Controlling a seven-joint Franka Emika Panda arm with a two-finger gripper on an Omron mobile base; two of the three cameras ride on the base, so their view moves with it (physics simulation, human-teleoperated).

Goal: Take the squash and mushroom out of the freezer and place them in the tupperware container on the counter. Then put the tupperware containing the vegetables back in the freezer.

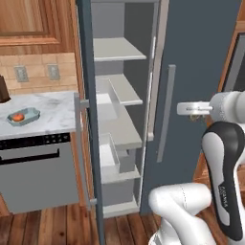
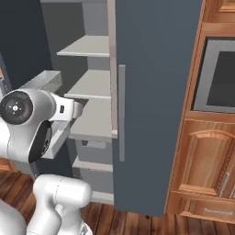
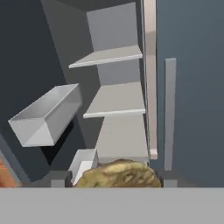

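- The freezer (image 1: 191, 48) stands with its left door swung wide, light grey shelves (image 1: 119, 50) bare inside and white translucent door bins (image 1: 109, 153) on the inner face of the open door.
- The hand (image 3: 114, 177) is out in front of the open left part of the freezer, facing its shelves.
- In the hand view the two dark finger tips (image 3: 59, 179) stand fairly wide apart, with the mushroom (image 3: 117, 175), a brown-olive mottled lump, sitting right between them; the hand has hold of it.
- In the left base view the same small brownish lump (image 1: 194, 116) shows at the end of the white wrist, level with the middle of the door handle.
- The tupperware container (image 1: 22, 116), a shallow pale teal tray, rests on the marble bench (image 1: 52, 110) to the left of the freezer.
- The squash (image 1: 17, 116), small and orange-red, lies inside the tupperware container.
- Below the bench is a grey appliance front (image 1: 38, 177) with a dark handle bar.
- In the right base view a wall oven (image 2: 218, 78) set in wooden cabinets (image 2: 204, 170) stands to the right of the freezer.
- Two wall sockets (image 1: 21, 73) sit on the tiled wall above the bench.
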